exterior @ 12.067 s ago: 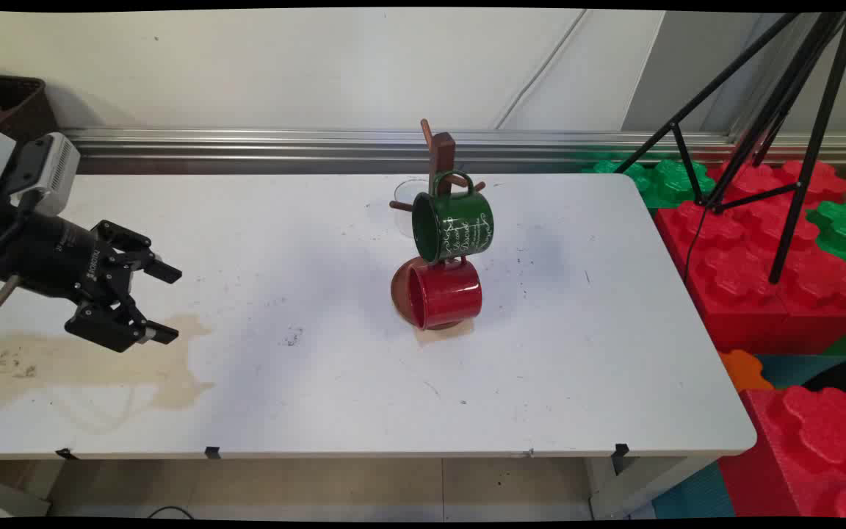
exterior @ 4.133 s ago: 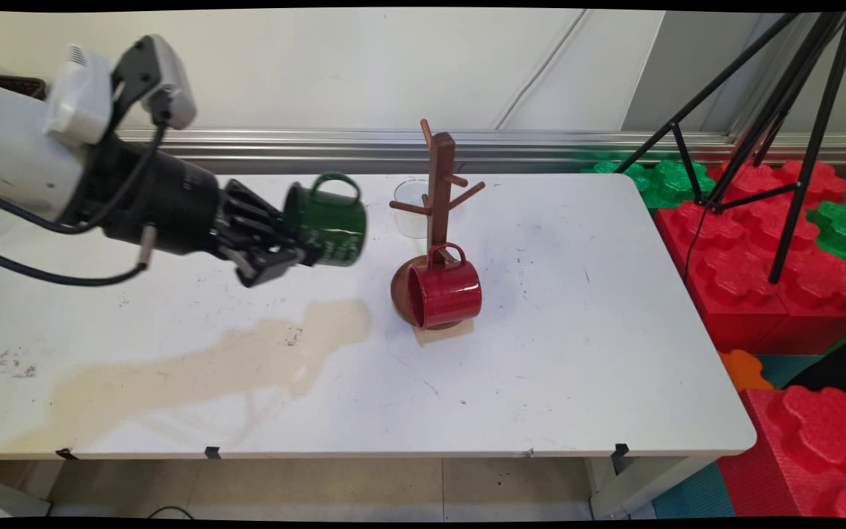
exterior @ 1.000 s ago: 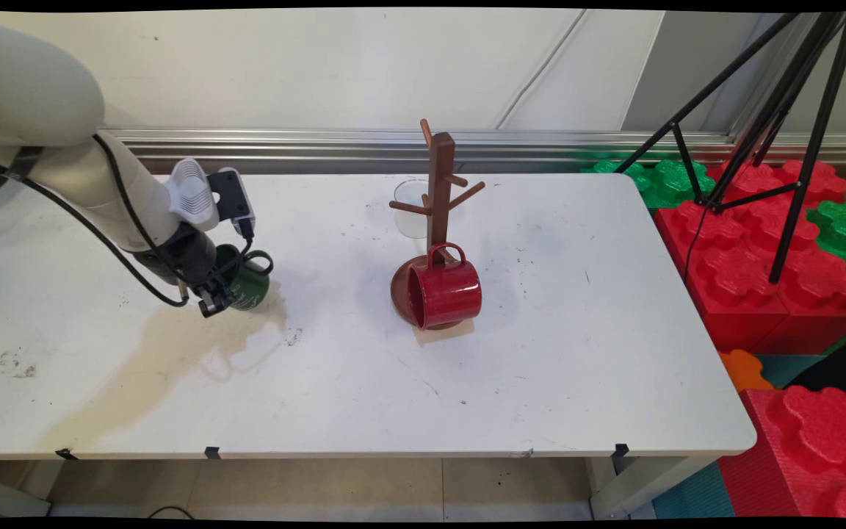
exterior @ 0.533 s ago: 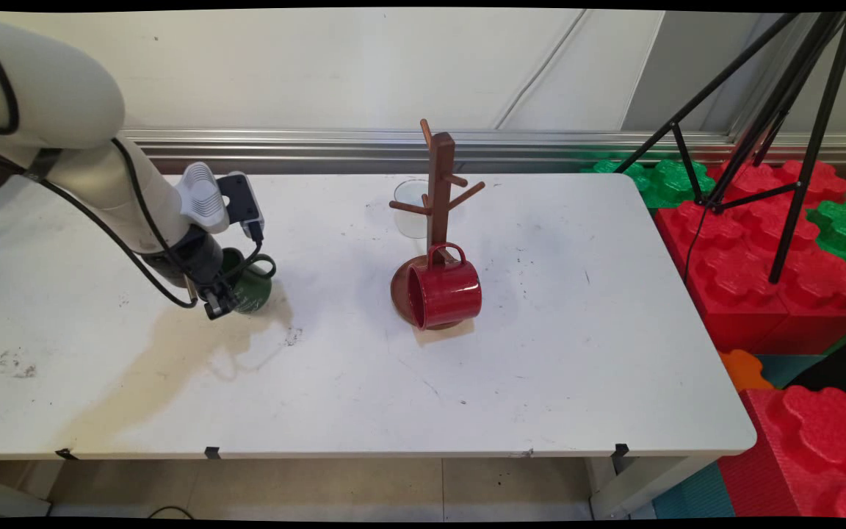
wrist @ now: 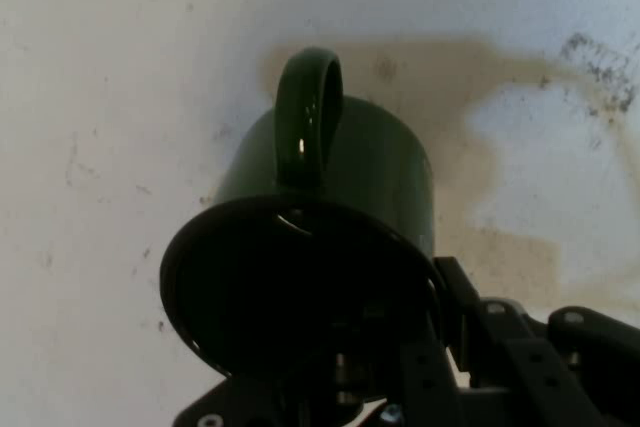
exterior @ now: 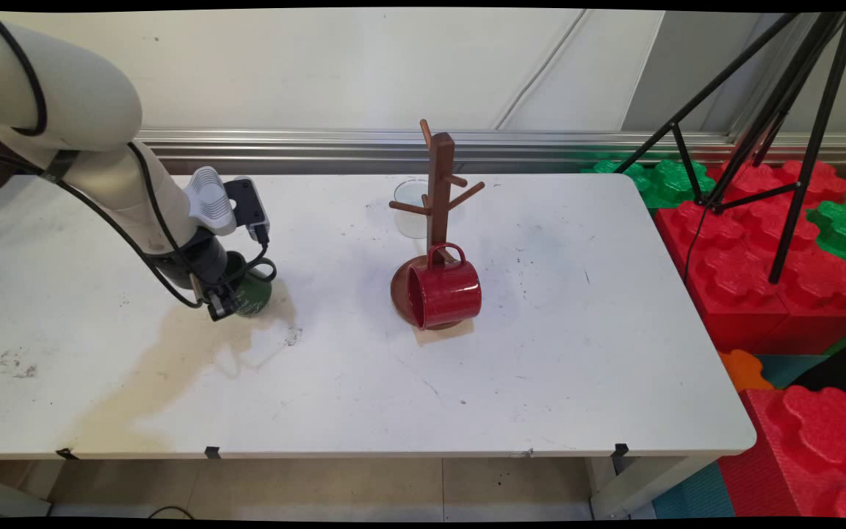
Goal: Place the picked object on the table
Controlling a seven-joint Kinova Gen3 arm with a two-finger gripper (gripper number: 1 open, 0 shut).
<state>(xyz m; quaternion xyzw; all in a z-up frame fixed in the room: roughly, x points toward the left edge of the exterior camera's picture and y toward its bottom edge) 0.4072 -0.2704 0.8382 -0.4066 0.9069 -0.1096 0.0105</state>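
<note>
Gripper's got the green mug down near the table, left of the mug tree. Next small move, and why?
Probably open the gripper: it grips the green mug by the rim, upright and seemingly resting on the white table, well clear of the mug tree and red mug. Contact isn't certain.

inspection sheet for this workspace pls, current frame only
Surface: white table, scuffed, with the arm's tan shadow at its near left.
Job's things: green mug on the table at left, in the claw; red mug hangs low on the brown mug tree.
Clutter: clear cup behind the tree.
Grippers: claw shut on the mug's rim, one finger inside.
Cables: black cables run along the arm.
Surroundings: wall behind; black tripod and red and green blocks at right.
</note>
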